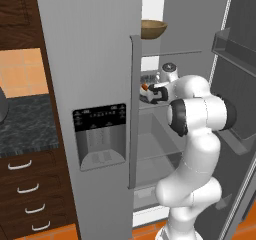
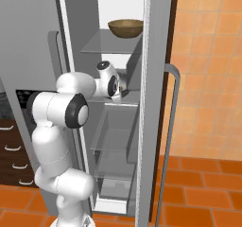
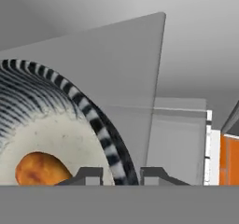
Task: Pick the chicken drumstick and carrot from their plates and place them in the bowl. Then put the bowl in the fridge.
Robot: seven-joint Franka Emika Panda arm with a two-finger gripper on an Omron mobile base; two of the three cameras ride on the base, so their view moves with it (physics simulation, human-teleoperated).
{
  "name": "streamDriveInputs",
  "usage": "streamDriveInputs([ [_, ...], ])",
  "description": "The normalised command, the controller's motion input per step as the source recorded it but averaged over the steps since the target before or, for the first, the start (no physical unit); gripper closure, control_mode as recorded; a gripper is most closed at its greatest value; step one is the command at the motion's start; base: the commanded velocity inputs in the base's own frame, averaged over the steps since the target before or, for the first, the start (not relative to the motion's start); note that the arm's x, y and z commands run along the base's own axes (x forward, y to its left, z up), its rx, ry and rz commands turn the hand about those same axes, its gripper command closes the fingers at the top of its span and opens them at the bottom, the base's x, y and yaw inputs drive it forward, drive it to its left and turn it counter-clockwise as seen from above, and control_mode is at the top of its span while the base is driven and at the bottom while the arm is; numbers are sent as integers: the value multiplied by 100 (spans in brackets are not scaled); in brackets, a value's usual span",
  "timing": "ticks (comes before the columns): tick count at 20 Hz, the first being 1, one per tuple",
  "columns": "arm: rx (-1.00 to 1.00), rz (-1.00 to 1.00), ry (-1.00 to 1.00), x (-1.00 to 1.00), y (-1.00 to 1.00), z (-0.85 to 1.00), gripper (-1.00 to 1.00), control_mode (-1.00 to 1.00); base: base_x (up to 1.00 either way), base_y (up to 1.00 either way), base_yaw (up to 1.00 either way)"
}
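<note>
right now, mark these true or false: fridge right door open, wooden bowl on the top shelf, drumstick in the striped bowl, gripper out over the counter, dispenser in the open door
1. The fridge has its right door open. True.
2. A tan wooden bowl sits on the top glass shelf. True.
3. The chicken drumstick lies inside the striped bowl. True.
4. The gripper hangs over the counter. False: it reaches into the fridge at the middle shelf, one finger on each side of the striped bowl's rim.
5. The water dispenser is set in the open door. False: it is in the closed left door.
</note>
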Motion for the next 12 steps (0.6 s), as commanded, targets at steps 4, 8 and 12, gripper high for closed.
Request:
streamDriveInputs([
  [4,0,0,-2,-37,-1,3,-100,-100,0,0,0],
  [8,1,-4,-10,-84,-6,18,-100,-100,0,0,0],
  [12,3,-9,-8,-99,0,49,-100,-100,0,0,0],
])
